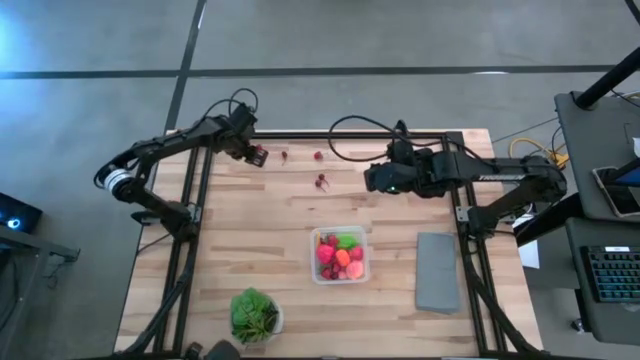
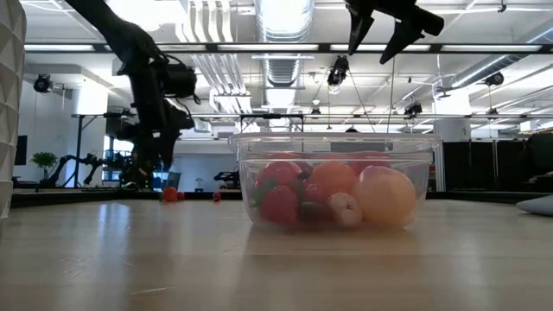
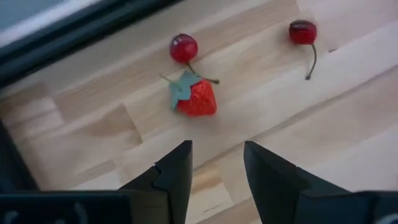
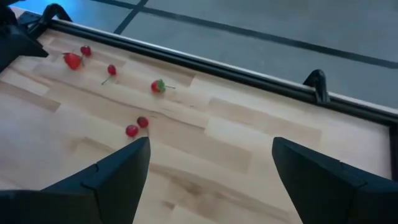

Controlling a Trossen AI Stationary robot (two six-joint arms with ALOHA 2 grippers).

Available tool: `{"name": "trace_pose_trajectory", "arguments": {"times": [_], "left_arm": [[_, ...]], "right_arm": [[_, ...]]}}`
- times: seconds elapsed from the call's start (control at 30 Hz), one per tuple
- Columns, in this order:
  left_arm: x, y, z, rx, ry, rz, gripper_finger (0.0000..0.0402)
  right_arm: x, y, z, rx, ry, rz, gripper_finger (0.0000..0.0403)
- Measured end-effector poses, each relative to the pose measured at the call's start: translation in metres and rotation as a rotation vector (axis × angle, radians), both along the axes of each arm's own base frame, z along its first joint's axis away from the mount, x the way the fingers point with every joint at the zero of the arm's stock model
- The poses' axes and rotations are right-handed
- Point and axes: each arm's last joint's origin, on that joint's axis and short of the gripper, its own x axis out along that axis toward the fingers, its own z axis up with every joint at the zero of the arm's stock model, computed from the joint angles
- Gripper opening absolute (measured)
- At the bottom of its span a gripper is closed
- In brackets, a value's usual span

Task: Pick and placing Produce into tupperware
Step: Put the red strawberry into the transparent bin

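The clear tupperware [image 1: 340, 256] sits near the table's middle and holds several pieces of produce, red, orange, green and yellow [image 2: 333, 194]. Loose produce lies by the far edge: a strawberry [image 3: 198, 98] with a cherry [image 3: 183, 48] beside it, another cherry [image 3: 303, 32], a second strawberry [image 4: 158, 86] and a cherry pair [image 4: 137, 127]. My left gripper [image 3: 217, 155] hovers open at the far left, pointing steeply down, with the first strawberry just ahead of its fingertips. My right gripper [image 4: 211, 149] hangs wide open high over the far middle of the table [image 1: 375, 180], with nothing between its fingers.
A flat grey slab [image 1: 437, 271] lies to the right of the tupperware. A leafy plant in a white bowl [image 1: 255, 315] stands at the near edge. A black frame rail [image 4: 205, 62] runs along the table's far edge, close behind the loose produce.
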Motion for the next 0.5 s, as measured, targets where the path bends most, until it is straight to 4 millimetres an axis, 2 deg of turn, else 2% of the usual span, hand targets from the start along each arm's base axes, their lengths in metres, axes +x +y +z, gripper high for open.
{"name": "trace_pose_trajectory", "arguments": {"times": [0.17,0.27,0.5], "left_arm": [[0.004,0.004,-0.019,-0.051,0.071,-0.072,0.0131],[0.004,0.005,-0.022,-0.056,0.079,-0.074,0.0140],[-0.001,0.006,-0.015,0.058,0.169,-0.019,0.0205]], "right_arm": [[-0.001,-0.008,0.000,-0.003,0.006,-0.024,0.0329],[-0.001,-0.011,0.000,-0.003,0.005,-0.037,0.0329],[-0.001,-0.016,0.000,-0.022,0.046,-0.015,0.0329]]}}
